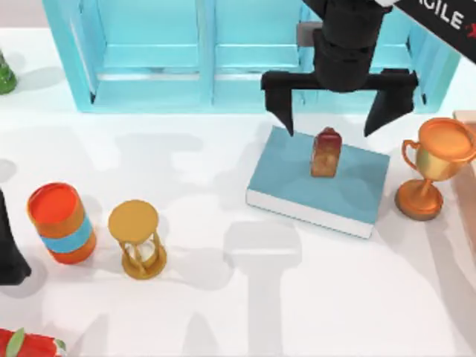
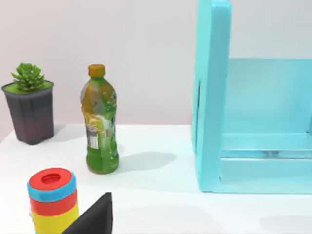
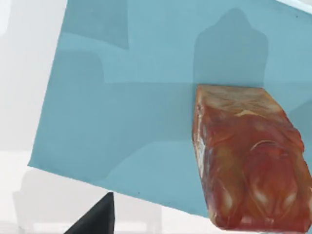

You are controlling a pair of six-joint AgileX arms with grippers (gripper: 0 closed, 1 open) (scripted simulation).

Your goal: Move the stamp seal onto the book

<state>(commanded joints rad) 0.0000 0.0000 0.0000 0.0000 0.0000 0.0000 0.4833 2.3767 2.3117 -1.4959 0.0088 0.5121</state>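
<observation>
Right gripper (image 1: 335, 119) spread above, marbled blocky stamp seal (image 1: 326, 153) upright on flat book (image 1: 297, 182)

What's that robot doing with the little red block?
The right arm's pincer hangs open above the stamp seal, not touching it. The seal stands upright on the teal book, which lies on the white table in front of the light-blue shelf unit. So the seal sits where it belongs. The left arm is parked at the table's left edge.

R arm's tool (image 1: 335, 119) spread wide, L arm (image 1: 9, 253) parked at left edge
</observation>
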